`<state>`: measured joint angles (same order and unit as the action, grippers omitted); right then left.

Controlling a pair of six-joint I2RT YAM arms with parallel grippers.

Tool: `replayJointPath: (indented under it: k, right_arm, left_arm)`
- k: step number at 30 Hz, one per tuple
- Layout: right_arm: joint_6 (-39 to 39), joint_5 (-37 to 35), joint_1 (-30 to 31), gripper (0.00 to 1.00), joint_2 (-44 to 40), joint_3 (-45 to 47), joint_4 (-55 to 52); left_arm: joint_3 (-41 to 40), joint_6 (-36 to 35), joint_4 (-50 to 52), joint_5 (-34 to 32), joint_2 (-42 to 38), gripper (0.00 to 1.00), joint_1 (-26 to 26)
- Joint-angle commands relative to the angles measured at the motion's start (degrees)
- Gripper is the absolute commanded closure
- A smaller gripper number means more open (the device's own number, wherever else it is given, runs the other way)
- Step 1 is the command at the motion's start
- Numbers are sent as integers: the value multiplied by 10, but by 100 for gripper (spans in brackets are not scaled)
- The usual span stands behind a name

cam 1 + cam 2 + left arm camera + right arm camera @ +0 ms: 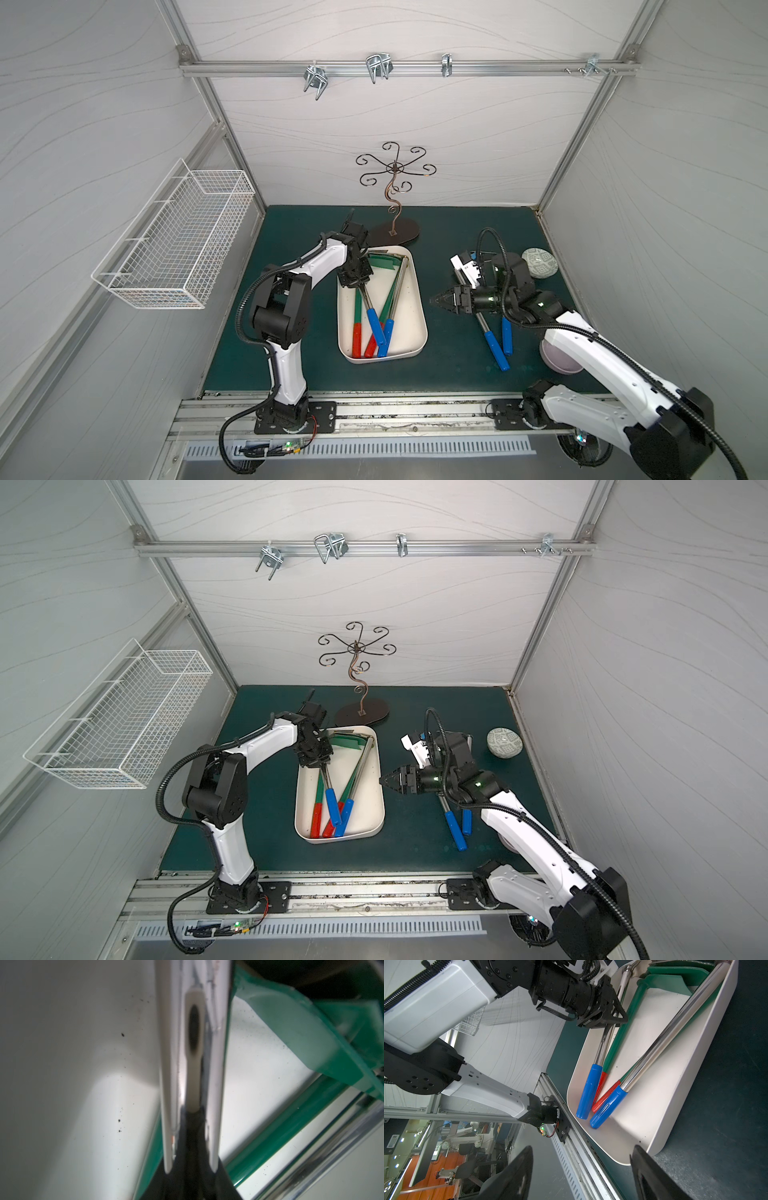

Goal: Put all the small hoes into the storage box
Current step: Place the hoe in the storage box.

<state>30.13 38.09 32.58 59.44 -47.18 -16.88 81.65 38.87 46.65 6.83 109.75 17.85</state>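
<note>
Along the rim of the storage box (420, 291), item by item.

- **Box:** cream-white, low-walled, with rounded corners. It lies lengthwise at mid-mat, its far end just beside the oval foot of a curled wire stand (392, 195).
- **Left wall:** the left gripper (360, 286) is lowered inside the far-left part, jaws closed tight on the chrome shaft of the small hoe (374, 324). The hoe's blue grip points to the near end and lies across a red grip. Whether its head touches the box floor cannot be told.
- **Also in the box:** two green-shafted hoes (356, 340) with red grips, a second chrome hoe (386, 338) with a blue grip, and green blades at the far end.
- **Right wall:** the right gripper (434, 300) is level with mid-box, jaws parted with nothing between them, tips just beside the wall.
- **Open room:** bare green mat (291, 353) lies left of the box and before its near end.
- **Right of the box:** two blue-gripped tools (496, 349) lie on the mat beneath the right arm. A patterned round piece (539, 262) sits toward the far right, and a pale bowl (557, 357) is half hidden by the arm.
- **Enclosure:** grey panelled walls, a white wire basket (174, 245) on the left wall, and a rail with metal hooks (378, 68) across the back.
</note>
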Motion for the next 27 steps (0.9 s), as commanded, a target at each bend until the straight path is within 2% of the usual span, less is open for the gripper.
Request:
replayJointPath:
  k: [1,8,14,23,27]
  right_arm:
    - [-3,9,-3,25,-9,5,6]
    - [1,11,-3,24,-5,7,11]
    - [2,11,-3,24,-4,8,12]
    - [5,12,-2,24,-1,10,14]
    - [7,11,-2,24,0,10,15]
  left_arm:
    - [31,2,-21,1,5,100,-13]
    - [29,-13,-4,-9,12,99,-22]
    - [35,-24,17,-23,29,85,-24]
    - [40,-34,43,-48,43,70,-25]
    - [42,-39,51,-56,45,68,-25]
